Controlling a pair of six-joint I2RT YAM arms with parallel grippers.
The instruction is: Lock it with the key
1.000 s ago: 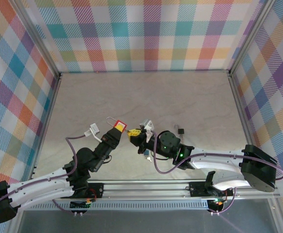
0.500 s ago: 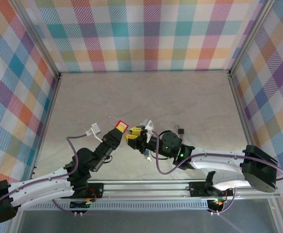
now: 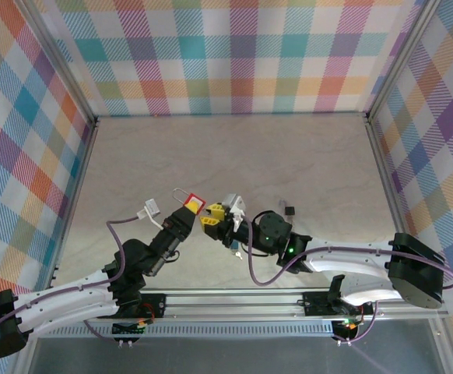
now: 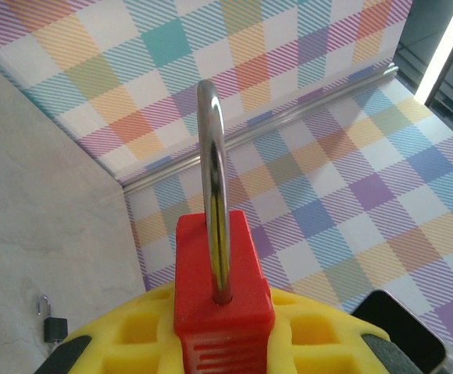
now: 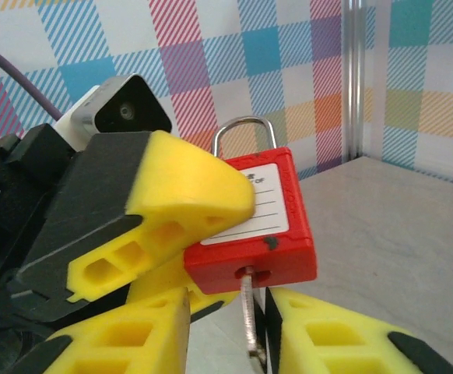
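padlock (image 3: 193,205): chunky red body, pinched in the left fingers and held clear of the worktop (image 3: 234,148). The white label side faces the right wrist camera.
left fingers (image 4: 125,343): clamped on the padlock's lower body, one yellow finger on each side, so it's got a solid hold.
shackle (image 4: 211,156): silver loop coming out of the padlock's top, pointing away from the left arm. Both legs run down to the body, but can't tell if it's clicked home.
key (image 5: 247,312): silver blade stuck in the keyhole on the padlock's underside, poking straight out of it. The head is cut off by the frame edge.
right fingers (image 5: 343,343): right at the padlock's keyhole end, parted a little with the key in the gap between them. One finger sits close to the blade and the other stands off, so they look loose around it, not squeezing.
small lock (image 3: 289,209): little dark lock with its own shackle, lying on the worktop well apart from the padlock, on the right arm's side of it.
worktop: pale marbled surface, under and all round the padlock.
walls (image 3: 234,54): bright plaid panels, well behind the padlock and off to both sides of it.
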